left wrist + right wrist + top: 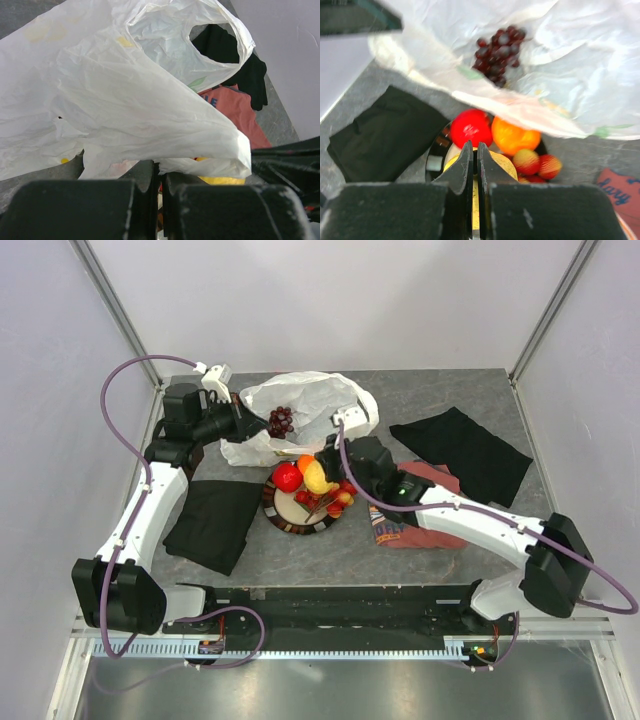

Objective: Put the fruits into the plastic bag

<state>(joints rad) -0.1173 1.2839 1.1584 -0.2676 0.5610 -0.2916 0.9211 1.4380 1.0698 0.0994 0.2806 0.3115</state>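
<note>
The plastic bag lies at the back centre, mouth facing the plate, with the grape bunch inside it. My left gripper is shut on the bag's near left edge and holds it lifted. The plate holds the red apple, orange and several small red-yellow fruits. My right gripper is shut on the lemon. The apple, orange and grapes lie beyond it.
A black cloth lies left of the plate and another black cloth at the back right. A red printed T-shirt lies under my right arm. Metal frame posts stand at the back corners.
</note>
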